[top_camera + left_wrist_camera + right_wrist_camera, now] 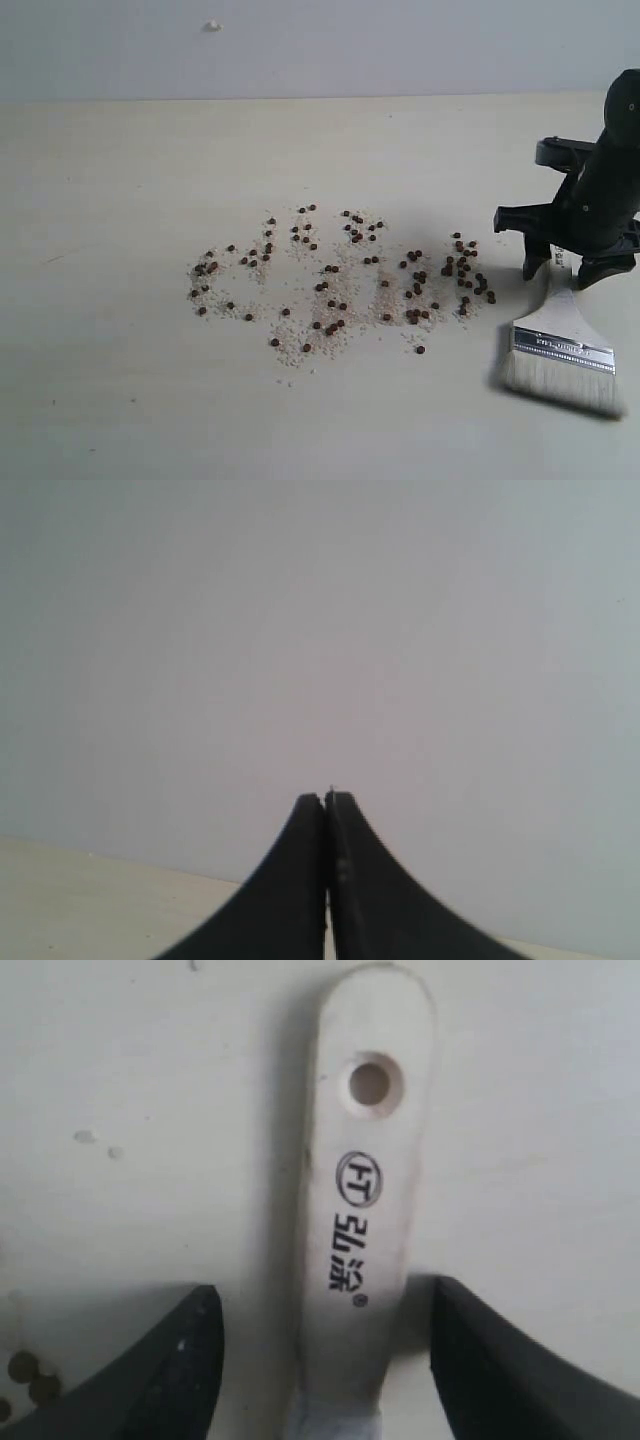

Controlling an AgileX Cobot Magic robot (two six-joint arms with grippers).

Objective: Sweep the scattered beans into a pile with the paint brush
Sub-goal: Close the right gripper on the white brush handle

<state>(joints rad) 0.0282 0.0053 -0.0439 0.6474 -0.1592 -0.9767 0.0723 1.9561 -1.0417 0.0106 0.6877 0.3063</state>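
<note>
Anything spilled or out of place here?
Yes: the beans lie strewn, unswept, across the table among whitish grains. The paint brush lies flat at the right, straddled by the open right end effector, ungripped.

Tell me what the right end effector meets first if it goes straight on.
The right end effector would likely meet the paint brush handle, lying between its open jaws; depth unclear.

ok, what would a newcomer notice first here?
The dark beans lie scattered with whitish grains across the middle of the pale table, not yet piled. Right of them in the exterior view, the paint brush lies flat, with the right gripper open astride its wooden handle. The left gripper is shut, facing a blank wall.
</note>
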